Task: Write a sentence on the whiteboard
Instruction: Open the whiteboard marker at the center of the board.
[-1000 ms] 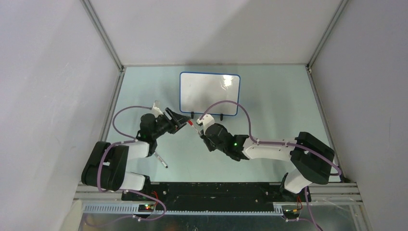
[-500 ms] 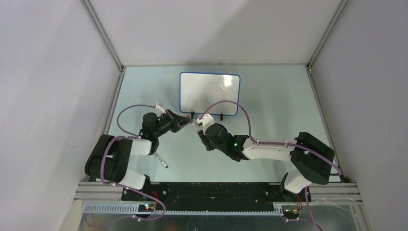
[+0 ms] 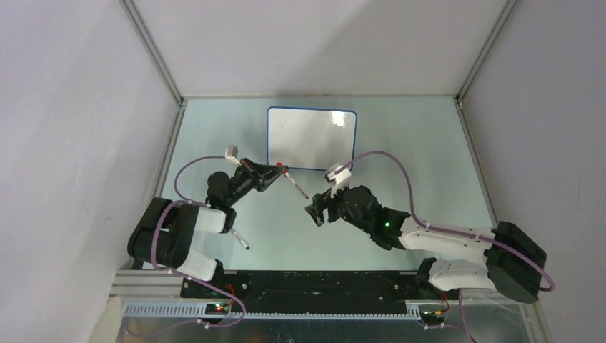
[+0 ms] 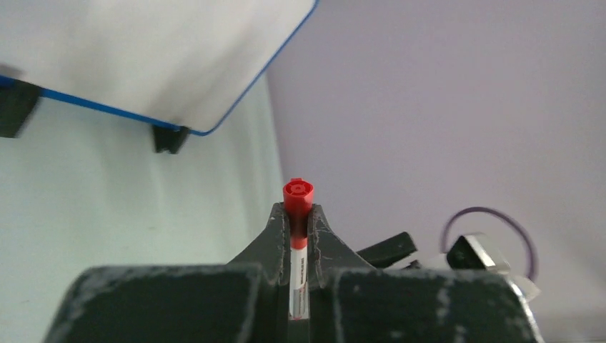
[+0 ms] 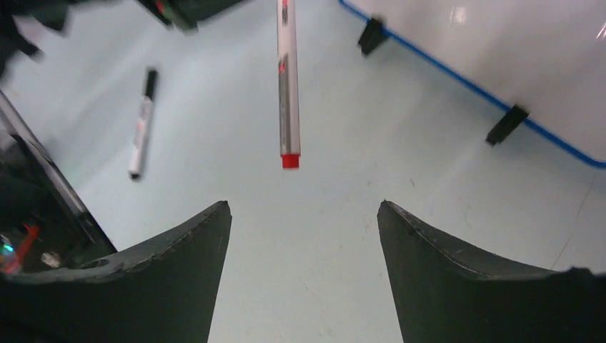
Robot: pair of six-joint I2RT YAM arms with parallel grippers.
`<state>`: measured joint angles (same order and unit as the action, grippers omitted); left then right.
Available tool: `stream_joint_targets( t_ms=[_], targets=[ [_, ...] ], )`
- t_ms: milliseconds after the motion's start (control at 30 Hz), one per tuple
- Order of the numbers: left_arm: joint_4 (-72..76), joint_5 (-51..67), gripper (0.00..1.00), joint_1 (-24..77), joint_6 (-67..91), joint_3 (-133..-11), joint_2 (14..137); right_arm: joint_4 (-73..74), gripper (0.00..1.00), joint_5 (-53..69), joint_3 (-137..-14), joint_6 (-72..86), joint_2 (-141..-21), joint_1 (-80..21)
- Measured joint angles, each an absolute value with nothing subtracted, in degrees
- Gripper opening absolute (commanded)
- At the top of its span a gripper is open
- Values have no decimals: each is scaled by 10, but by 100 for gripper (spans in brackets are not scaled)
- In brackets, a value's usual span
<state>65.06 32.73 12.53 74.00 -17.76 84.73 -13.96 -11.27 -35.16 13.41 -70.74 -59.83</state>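
The whiteboard (image 3: 311, 139), white with a thin blue rim and two black clip feet, stands at the back of the table; its face looks blank and the sentence is out of view. My left gripper (image 3: 277, 172) is shut on a red marker (image 3: 297, 185), which sticks out to the right, just in front of the board's lower edge. In the left wrist view the marker's red cap (image 4: 298, 196) pokes up between the closed jaws (image 4: 298, 218). My right gripper (image 3: 319, 212) is open and empty, just short of the marker's free end (image 5: 288, 86).
A black-capped marker (image 3: 240, 239) lies on the table near the left arm's base, also seen in the right wrist view (image 5: 141, 125). The board's clip feet (image 5: 506, 123) stand on the pale green tabletop. Grey walls enclose the table on three sides.
My left gripper closed on the red marker. My right gripper let go of it, opened wide and rose.
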Motion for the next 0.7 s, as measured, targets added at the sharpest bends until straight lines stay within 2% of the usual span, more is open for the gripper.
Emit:
stream_joint_targets(
  t_ms=[133,333,533,700],
  targets=[
    [758,311,0,135,861,-166,876,-175,78,-109,-347,164,-662,-585],
    [814,255,0,176,982,-159,865,-239,74,-131,-348,193,-642,-585],
    [822,206,0,195,1033,-134,825,-267,67,-155,-369,213,-649,-585],
    [822,185,0,199,1045,-131,813,-278,66,-162,-406,242,-683,-585]
  ],
)
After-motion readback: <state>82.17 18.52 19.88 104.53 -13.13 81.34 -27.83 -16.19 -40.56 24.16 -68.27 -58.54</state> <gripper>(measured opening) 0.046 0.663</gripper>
